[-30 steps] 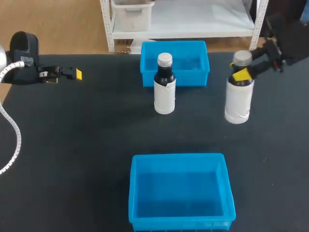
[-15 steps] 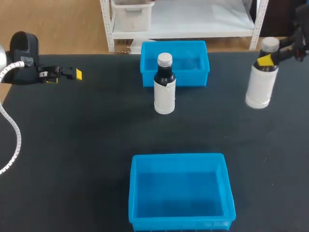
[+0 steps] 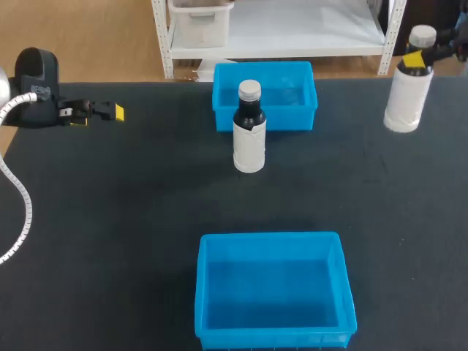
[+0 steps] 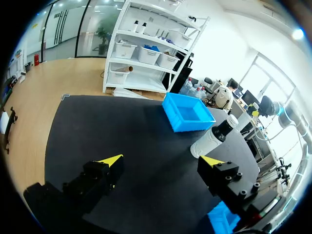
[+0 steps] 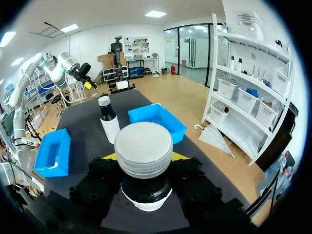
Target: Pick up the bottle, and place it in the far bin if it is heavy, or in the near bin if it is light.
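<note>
1. The right gripper (image 3: 419, 57) is clamped on the neck of the held bottle (image 3: 404, 95), a dark round bottle with a white wrap label and a silver screw cap. The right wrist view shows a yellow tip on each side, just under that cap.
2. The held bottle is at the far right of the black table (image 3: 131, 219). It is upright, with its long axis vertical, and hangs below the fingers. Whether its base is clear of the surface cannot be told from above.
3. The deciding relation is where the bins lie from the held bottle. The far bin (image 3: 221, 110), an open blue plastic box, lies to its left at about the same depth. The near bin (image 3: 202, 292), a like blue box, lies well apart, toward the robot and to the left.
4. A heavy verdict would likely call for a sideways carry leftward. A light one would call for a longer diagonal pull back. Either way the bottle probably goes in base first.
5. A second bottle (image 3: 248, 135) of the same kind stands upright just in front of the far bin, between the two bins. A low carry could clip the far bin's right wall.
6. The left gripper (image 3: 110, 112) sits at the far left with its fingers spread and nothing between them, well apart from both bottles. The right arm has the job.
</note>
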`<state>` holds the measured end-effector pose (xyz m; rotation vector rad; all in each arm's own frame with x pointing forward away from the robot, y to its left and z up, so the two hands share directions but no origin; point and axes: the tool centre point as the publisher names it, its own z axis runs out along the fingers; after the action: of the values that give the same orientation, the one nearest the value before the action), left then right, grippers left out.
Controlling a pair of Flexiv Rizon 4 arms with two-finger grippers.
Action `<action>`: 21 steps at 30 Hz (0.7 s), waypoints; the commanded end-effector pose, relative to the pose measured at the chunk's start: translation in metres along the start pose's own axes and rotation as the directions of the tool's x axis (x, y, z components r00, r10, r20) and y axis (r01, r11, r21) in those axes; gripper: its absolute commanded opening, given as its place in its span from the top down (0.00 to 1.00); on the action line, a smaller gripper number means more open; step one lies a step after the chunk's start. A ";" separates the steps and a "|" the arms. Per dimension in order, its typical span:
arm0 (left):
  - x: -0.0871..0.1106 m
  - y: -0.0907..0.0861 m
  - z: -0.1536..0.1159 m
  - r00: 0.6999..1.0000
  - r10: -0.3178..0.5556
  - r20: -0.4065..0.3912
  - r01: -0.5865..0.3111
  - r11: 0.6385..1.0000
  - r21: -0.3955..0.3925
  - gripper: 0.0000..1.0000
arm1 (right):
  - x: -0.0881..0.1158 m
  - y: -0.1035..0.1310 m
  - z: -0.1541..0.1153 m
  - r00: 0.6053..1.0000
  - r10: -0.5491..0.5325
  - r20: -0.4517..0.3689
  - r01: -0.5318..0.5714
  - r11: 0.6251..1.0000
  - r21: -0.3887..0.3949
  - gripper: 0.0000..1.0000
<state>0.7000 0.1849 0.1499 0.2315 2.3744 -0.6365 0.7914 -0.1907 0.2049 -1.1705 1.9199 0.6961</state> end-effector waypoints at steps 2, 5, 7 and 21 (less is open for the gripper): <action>0.000 0.000 0.000 1.000 0.000 0.000 0.000 1.000 0.000 0.00 | -0.029 -0.037 0.021 1.000 0.008 -0.007 -0.009 0.997 -0.082 1.00; 0.000 0.000 0.000 1.000 0.000 0.000 0.000 1.000 0.000 0.00 | -0.043 -0.041 0.029 1.000 -0.005 -0.002 0.005 0.995 -0.097 1.00; 0.000 0.000 0.000 1.000 0.000 0.000 0.000 1.000 0.000 0.00 | -0.055 -0.044 0.039 1.000 -0.023 -0.005 0.023 0.994 -0.106 1.00; 0.000 0.000 0.000 1.000 0.000 0.000 0.000 1.000 0.000 0.00 | -0.117 -0.035 0.107 0.991 -0.131 0.012 0.130 0.970 -0.207 1.00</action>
<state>0.7000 0.1849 0.1499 0.2315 2.3744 -0.6365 0.8711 -0.0840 0.2410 -1.3499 1.7940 0.7594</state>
